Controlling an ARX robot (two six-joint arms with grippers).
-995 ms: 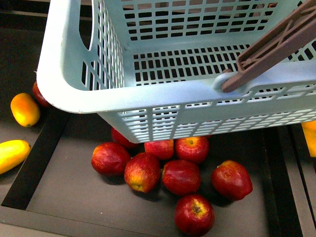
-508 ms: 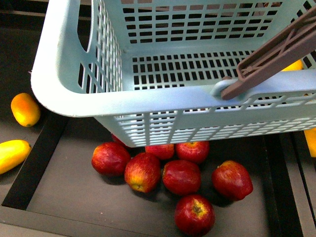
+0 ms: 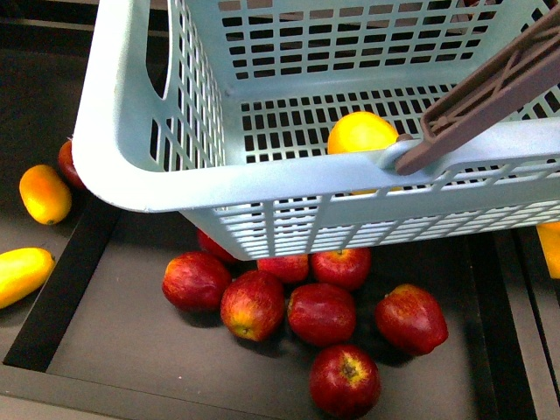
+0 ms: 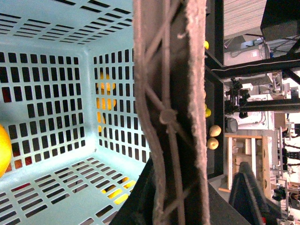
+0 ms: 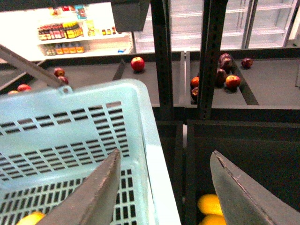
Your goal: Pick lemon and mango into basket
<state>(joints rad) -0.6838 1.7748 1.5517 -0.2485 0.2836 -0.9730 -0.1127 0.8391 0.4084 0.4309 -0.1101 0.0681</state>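
The turquoise basket [image 3: 262,175] hangs above the apple tray, filling the top of the front view. My left gripper [image 4: 187,206] is shut on its brown handle [image 4: 171,117], which also crosses the front view as the handle [image 3: 490,83]. A round yellow-orange fruit, the lemon [image 3: 361,133], lies on the basket floor near the front wall; the lemon [image 4: 3,150] shows at the edge of the left wrist view. A longer yellow fruit, by shape the mango [image 3: 22,273], lies in the left bin. My right gripper [image 5: 164,187] hangs open over the basket rim [image 5: 154,178], holding nothing.
Several red apples [image 3: 322,313] lie in the dark tray [image 3: 105,350] under the basket. A shorter orange-yellow fruit [image 3: 44,194] sits in the left bin, and more yellow fruit [image 5: 211,206] lies in the bin right of the basket. Black shelf posts [image 5: 161,56] stand behind.
The lemon has rolled from the basket's right end to the middle of its floor. The basket has swung slightly left, then back right.
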